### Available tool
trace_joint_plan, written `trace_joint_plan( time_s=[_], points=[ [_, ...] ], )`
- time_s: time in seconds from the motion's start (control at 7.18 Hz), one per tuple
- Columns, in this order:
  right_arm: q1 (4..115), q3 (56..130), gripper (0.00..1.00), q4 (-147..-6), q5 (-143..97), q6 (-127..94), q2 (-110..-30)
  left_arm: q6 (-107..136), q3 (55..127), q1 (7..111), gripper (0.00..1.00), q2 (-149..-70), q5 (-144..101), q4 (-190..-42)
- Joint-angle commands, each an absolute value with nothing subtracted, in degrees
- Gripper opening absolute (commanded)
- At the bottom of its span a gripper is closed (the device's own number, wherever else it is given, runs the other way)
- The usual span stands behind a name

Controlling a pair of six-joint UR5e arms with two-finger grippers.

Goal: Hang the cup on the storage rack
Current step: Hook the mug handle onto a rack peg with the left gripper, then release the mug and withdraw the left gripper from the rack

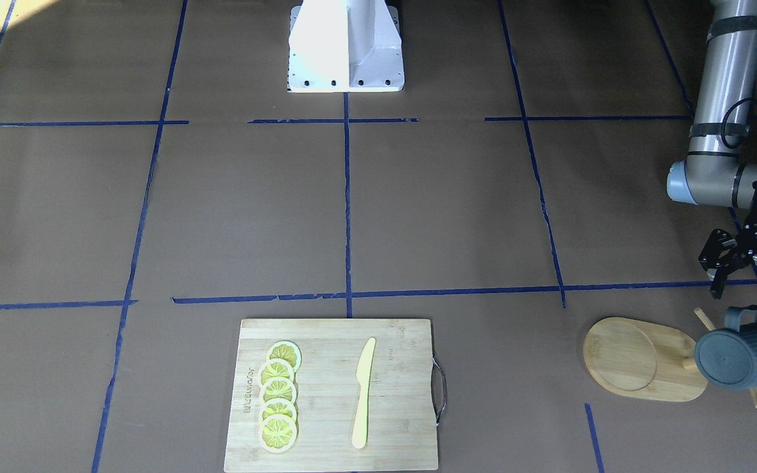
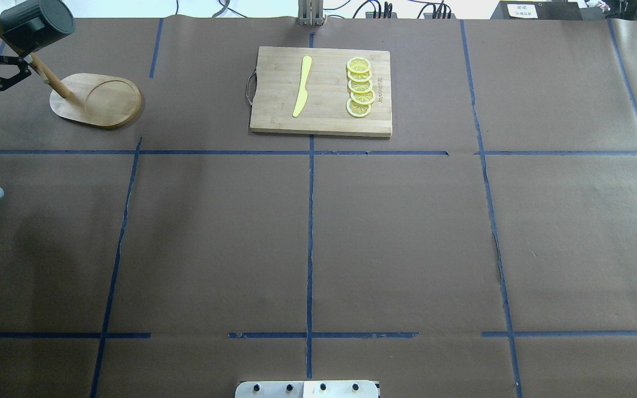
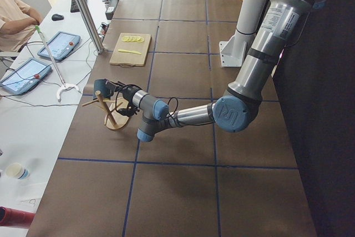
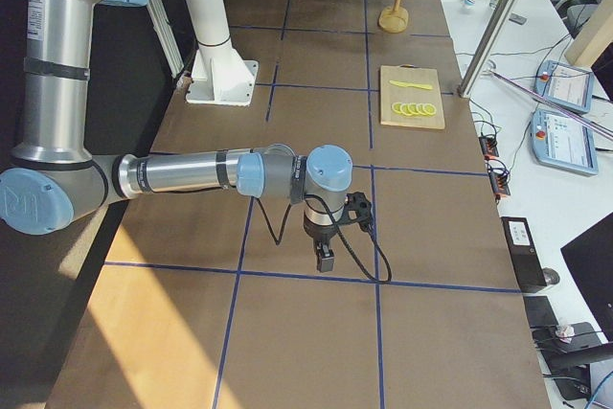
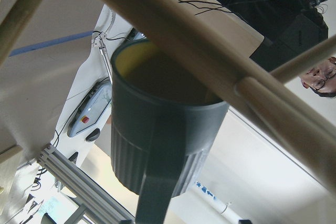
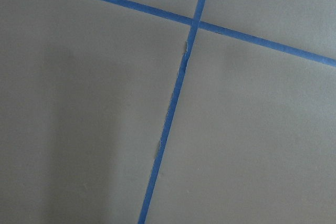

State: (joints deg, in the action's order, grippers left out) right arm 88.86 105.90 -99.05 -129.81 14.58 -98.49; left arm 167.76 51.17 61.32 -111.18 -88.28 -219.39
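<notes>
Table (image 2: 407, 232): one, its top covered in brown paper and divided into a grid by blue tape lines (image 2: 310, 221).

Standing directly on it, as I read my feeds:
- Storage rack (image 2: 111, 99), oval wooden base flat on the paper, far left corner.
- Cutting board (image 2: 327, 83), bamboo, far edge at centre, metal handle toward the rack.
- White robot mount (image 1: 345, 52), near edge, centre.

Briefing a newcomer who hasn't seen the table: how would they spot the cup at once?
Look to the table's far corner on the robot's left, where a light wooden rack stands. The cup hangs near its top: dark blue-grey, ribbed, yellow inside, the only dark thing on pale wood.
</notes>
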Motion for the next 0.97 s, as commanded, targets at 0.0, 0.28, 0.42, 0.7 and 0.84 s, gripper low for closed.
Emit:
trace_joint_plan(
  time_s=[0.0,0.28,0.42,0.7,0.84],
  points=[
    [88.9,105.8,1.0,-99.1,-129.8,14.5,-98.5,167.2,52.7,61.4,1.0,-107.7,-88.3,-225.4],
    [88.9,105.6,1.0,-99.1,-129.8,14.3,-98.5,150.9,63.3,61.3,1.0,-100.3,-90.8,-225.8],
    [88.9,105.5,1.0,-99.1,-129.8,14.3,-98.5,143.6,67.2,61.3,1.0,-97.6,-96.8,-225.6],
    [88.9,105.4,1.0,-99.1,-129.9,14.3,-98.6,121.2,70.6,61.5,1.0,-93.8,-109.8,-223.5],
    [88.9,105.3,1.0,-99.1,-129.9,14.2,-98.5,108.5,70.6,61.7,1.0,-92.7,-115.5,-220.4]
  ],
)
